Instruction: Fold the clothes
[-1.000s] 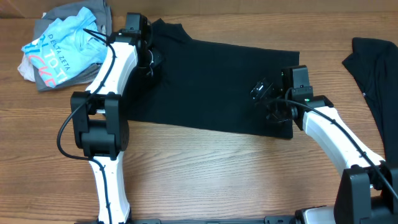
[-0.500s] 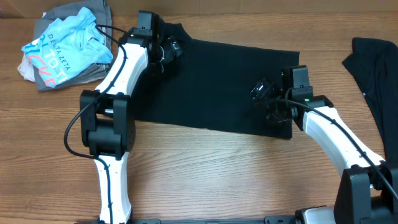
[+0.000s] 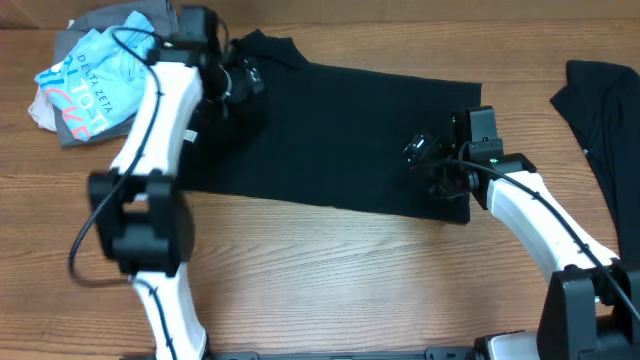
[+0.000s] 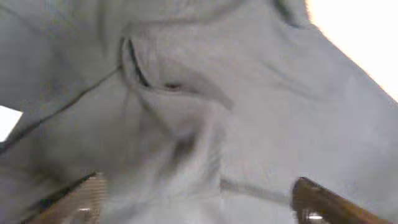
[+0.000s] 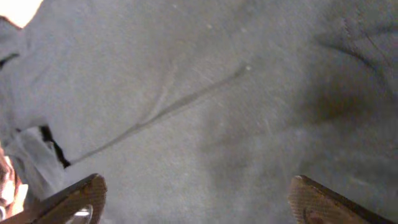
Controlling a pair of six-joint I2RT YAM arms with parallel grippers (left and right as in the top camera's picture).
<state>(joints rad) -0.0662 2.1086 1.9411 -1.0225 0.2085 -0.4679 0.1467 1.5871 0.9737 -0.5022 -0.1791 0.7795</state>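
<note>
Crumpled blue-grey pile of clothes point(image 3: 85, 80) sitting at tabletop point(image 3: 330, 270) far left corner. Left fingers point(image 4: 87, 196) spreading wide, released, hovering over black T-shirt point(image 3: 340, 140) far-left end. T-shirt lying mid-tabletop: flat long rectangle, soft matte knit, faint creases. Right fingers point(image 5: 78, 196) released, hovering over right end. Advising: pinching both ends evenly, lifting together, keeping edges aligned.
</note>
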